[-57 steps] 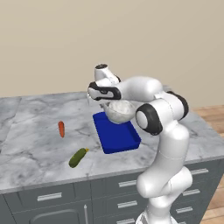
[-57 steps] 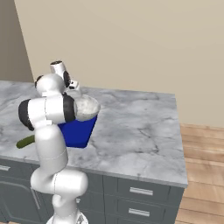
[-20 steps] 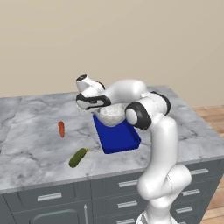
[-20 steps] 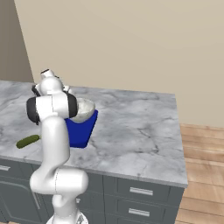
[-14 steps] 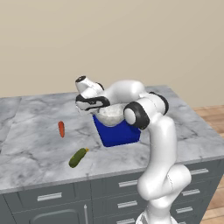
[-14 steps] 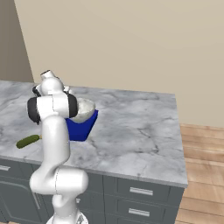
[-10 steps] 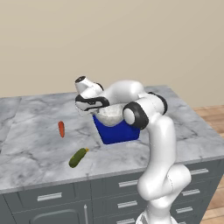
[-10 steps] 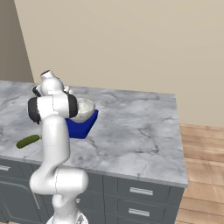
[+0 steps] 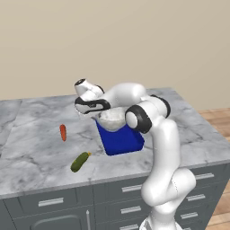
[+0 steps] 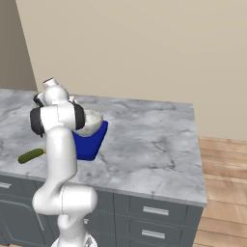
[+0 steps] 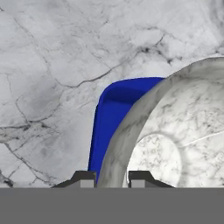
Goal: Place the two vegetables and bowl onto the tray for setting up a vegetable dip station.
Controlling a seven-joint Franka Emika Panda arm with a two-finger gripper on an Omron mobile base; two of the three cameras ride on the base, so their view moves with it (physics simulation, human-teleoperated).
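Left base view: gripper (image 9: pixel 90 113) sits at the rim of the bowl (image 9: pixel 112 119), jaws pinched on that rim; the bowl is over the far end of the blue tray (image 9: pixel 121 140), which looks tipped, near end raised, far end down toward the counter (image 9: pixel 31 152). Can't tell if the bowl's base is seated on the tray floor or held just above it. Carrot (image 9: pixel 63 132) lies on the counter well left of the tray, cucumber (image 9: pixel 80 161) nearer the front edge, also left of the tray, both apart from it and from each other. Right base view: arm blocks the gripper; bowl (image 10: pixel 89 121) sits at the tray's (image 10: pixel 91 142) far end, cucumber (image 10: pixel 30 155) on the counter beyond the arm. Hand view: gripper (image 11: pixel 112 178) fingertips straddle the bowl (image 11: pixel 175 144) wall, one outside and one inside, so it's clenched on the rim; blue tray (image 11: pixel 111 113) corner directly beneath, marble around it. Progress, as I judge it: bowl is at or almost at placement but not let go, so that step is unfinished; both vegetables are not yet on the tray. Roughly a third in at best, two pick-and-places left after release.
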